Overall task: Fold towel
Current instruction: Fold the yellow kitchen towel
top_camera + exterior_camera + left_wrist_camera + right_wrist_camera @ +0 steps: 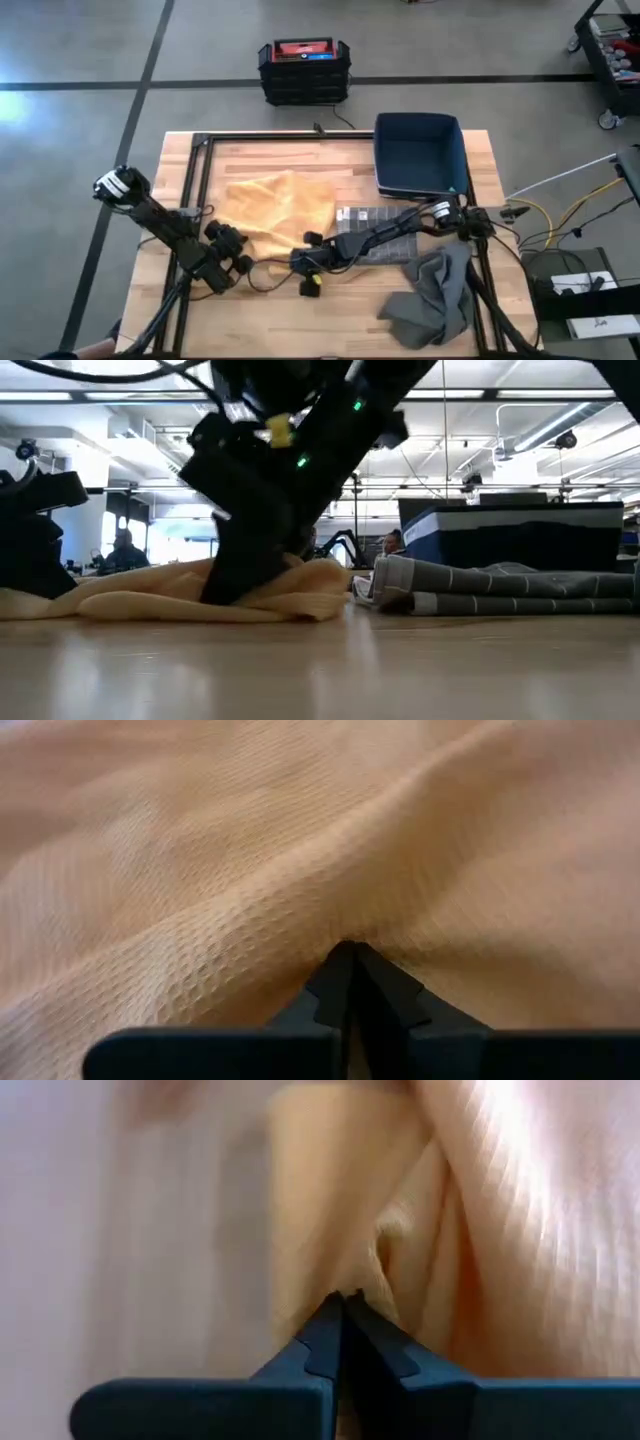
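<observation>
Both grippers (233,243) (312,250) clamped on one yellow towel (275,205); two grey towels (432,295) aside

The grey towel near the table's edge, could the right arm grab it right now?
Probably not yet. The right end effector is shut on the yellow towel, with its arm stretched away from the grey towel. Nothing covers the grey towel, though.
</observation>
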Controlling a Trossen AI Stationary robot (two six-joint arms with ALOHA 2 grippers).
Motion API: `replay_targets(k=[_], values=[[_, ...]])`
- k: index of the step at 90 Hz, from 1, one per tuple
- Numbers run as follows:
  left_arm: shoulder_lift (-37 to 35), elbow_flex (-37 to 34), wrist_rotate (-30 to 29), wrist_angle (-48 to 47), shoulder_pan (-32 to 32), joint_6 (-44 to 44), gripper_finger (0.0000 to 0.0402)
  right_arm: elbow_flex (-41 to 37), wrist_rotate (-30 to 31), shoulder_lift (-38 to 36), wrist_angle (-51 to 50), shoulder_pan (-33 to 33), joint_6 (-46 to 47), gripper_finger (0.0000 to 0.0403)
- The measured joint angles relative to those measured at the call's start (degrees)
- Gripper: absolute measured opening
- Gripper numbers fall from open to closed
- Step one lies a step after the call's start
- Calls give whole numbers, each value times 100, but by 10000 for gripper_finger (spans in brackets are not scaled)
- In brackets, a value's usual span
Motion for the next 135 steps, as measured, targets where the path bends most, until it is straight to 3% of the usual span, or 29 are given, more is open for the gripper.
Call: replay_targets(k=[17, 37, 52, 68, 87, 100, 109, 121, 135], values=[[-2, -2, 42, -1, 4, 1, 0, -41, -1631, -240, -786, 201, -441, 0], [-19, 219, 112, -54, 23, 311, 0, -55, -794, -560, 274, 199, -572, 0], [-37, 444, 252, -51, 33, 699, 0, -38, 514, -286, 1207, 194, -167, 0], [-33, 444, 256, -45, 33, 776, 0, -40, 638, 43, 769, 322, -71, 0], [-33, 388, 261, -54, 26, 783, 0, -5, 54, -146, -474, 729, -286, 0], [-33, 373, 263, -191, 31, 786, 0, -28, -1638, -294, -1000, 999, -245, 0], [-33, 379, 309, -248, 31, 784, 0, -49, -2341, -423, -1385, 1126, -204, 0], [-129, 543, 489, -378, 37, 861, 0, -51, -2130, -700, -1652, 1129, -221, 0], [-489, 1405, 616, -1011, 31, 1629, 0, -49, -1548, -1251, -1610, 1034, -437, 0]])
